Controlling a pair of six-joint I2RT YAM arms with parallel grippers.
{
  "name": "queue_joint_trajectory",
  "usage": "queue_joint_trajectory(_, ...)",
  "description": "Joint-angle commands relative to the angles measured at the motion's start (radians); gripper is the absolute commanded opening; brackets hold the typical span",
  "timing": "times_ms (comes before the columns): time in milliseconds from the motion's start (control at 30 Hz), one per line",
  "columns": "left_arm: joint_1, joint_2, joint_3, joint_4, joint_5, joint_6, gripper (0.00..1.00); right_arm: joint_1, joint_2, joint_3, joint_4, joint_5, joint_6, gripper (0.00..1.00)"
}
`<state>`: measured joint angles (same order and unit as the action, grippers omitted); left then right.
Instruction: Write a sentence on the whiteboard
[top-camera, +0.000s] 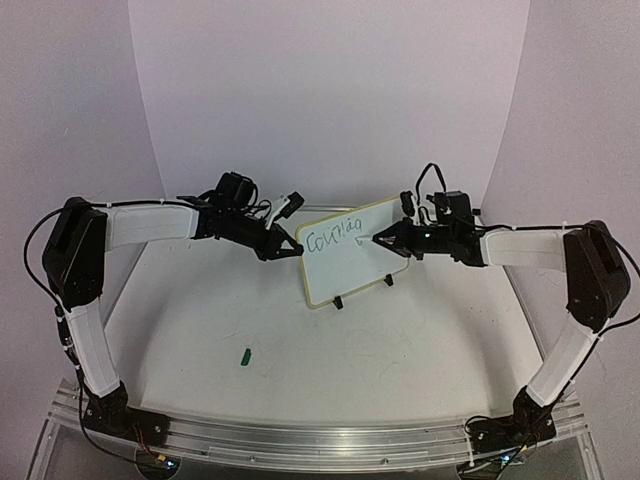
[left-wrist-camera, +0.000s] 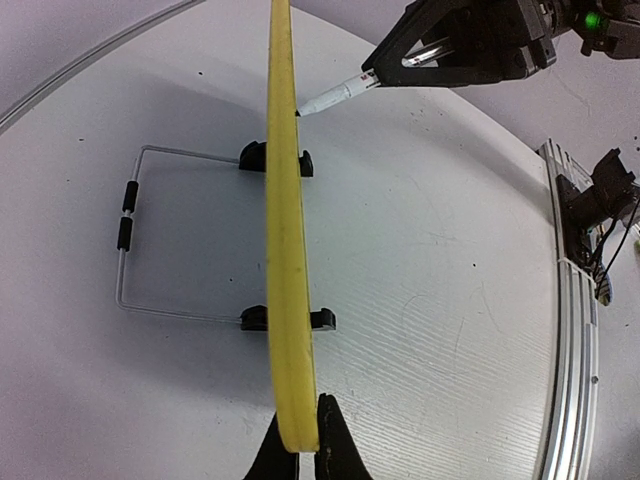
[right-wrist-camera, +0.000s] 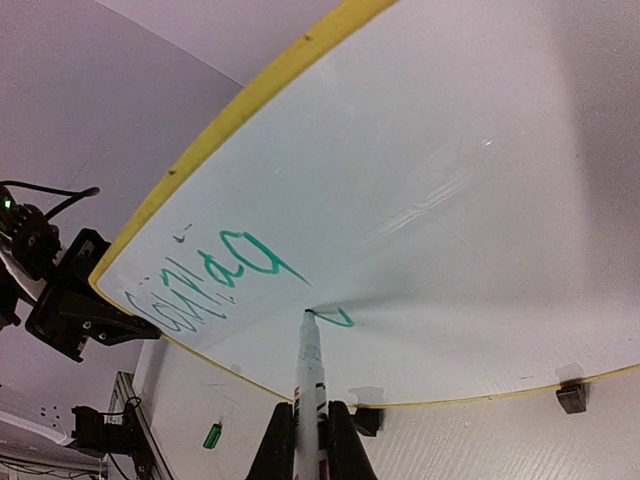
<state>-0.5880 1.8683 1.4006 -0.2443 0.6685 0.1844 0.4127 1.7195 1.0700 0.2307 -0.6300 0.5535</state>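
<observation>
The whiteboard (top-camera: 352, 272) stands tilted on black feet at mid table. Its yellow rim (left-wrist-camera: 283, 250) shows edge-on in the left wrist view. My left gripper (top-camera: 297, 249) is shut on the board's left edge, its fingertips (left-wrist-camera: 297, 442) pinching the rim. My right gripper (top-camera: 380, 240) is shut on a white marker (right-wrist-camera: 311, 385) whose tip touches the board. Of the sentence, one slanted line of green letters (right-wrist-camera: 205, 278) reading roughly "courag" shows, also in the top view (top-camera: 333, 236). A short fresh green stroke (right-wrist-camera: 340, 319) lies at the marker tip. The marker also shows in the left wrist view (left-wrist-camera: 336, 94).
A small green marker cap (top-camera: 245, 354) lies on the table in front of the left arm, also seen in the right wrist view (right-wrist-camera: 211, 436). A wire stand (left-wrist-camera: 126, 235) props the board from behind. A metal rail (top-camera: 320, 440) runs along the near table edge.
</observation>
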Motion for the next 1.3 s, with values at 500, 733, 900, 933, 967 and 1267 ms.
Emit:
queue_joint_trajectory(500,-0.015,0.025,0.028,-0.030,-0.008,0.022,0.00,-0.033,-0.129,-0.015,0.026,0.042,-0.008,0.00)
queue_joint_trajectory(733,-0.015,0.026,0.027,-0.031,-0.007,0.020,0.00,-0.040,-0.076,0.019,0.023,0.039,-0.009,0.00)
queue_joint_trajectory(900,-0.016,0.028,0.027,-0.029,-0.006,0.020,0.00,-0.041,-0.056,0.046,0.024,0.033,-0.012,0.00)
queue_joint_trajectory(933,-0.016,0.029,0.027,-0.029,-0.006,0.020,0.00,-0.041,-0.051,0.049,0.024,0.032,-0.012,0.00)
queue_joint_trajectory(967,-0.016,0.029,0.027,-0.028,-0.005,0.020,0.00,-0.041,-0.048,0.052,0.024,0.032,-0.013,0.00)
queue_joint_trajectory(1267,-0.016,0.032,0.029,-0.029,-0.004,0.019,0.00,-0.046,-0.028,0.056,0.024,0.060,0.002,0.00)
